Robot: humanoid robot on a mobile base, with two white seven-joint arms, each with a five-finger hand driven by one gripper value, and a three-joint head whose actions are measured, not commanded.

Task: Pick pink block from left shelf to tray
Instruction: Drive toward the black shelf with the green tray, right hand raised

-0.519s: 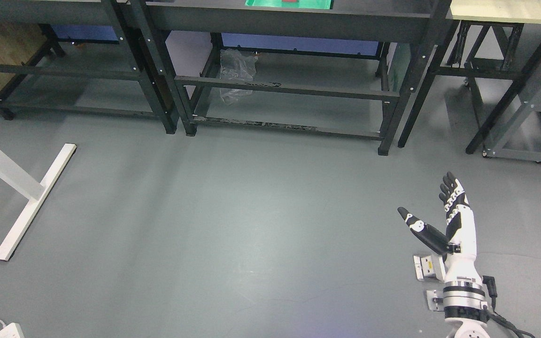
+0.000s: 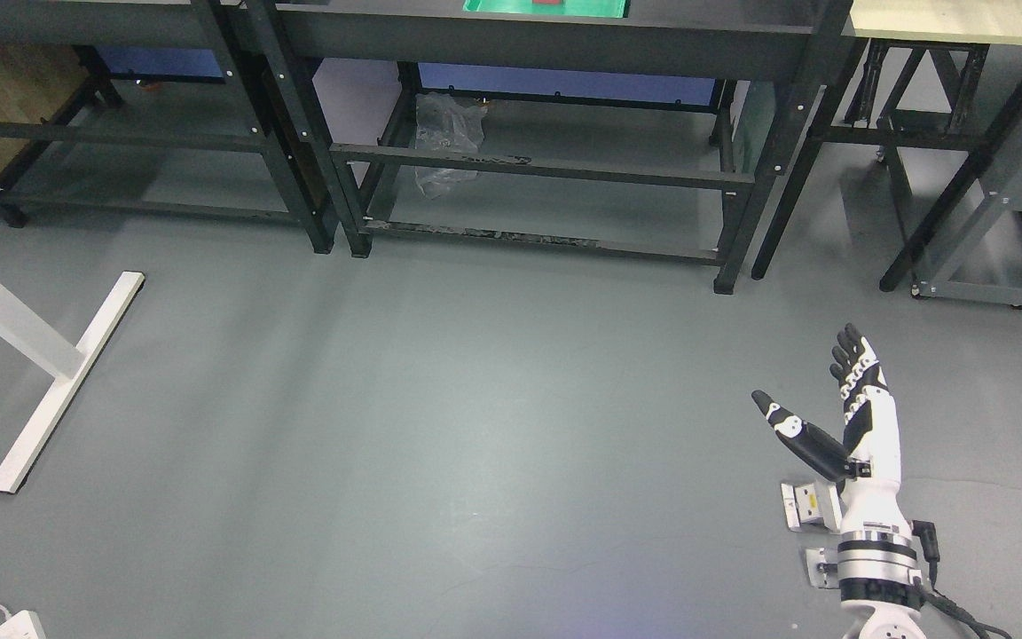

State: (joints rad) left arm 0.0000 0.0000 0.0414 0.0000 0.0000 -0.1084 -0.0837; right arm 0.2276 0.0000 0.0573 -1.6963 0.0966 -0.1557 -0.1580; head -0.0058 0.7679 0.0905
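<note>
Nothing is seen to have moved since the earlier frame. Only the edge of a pink block is visible, in a green tray on the black shelf. The right hand is held wide, empty, well apart. A blind reach could miss.

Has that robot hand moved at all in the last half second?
No. The right robot hand sits open in the same spot relative to the small metal bracket on the floor beside it.
</note>
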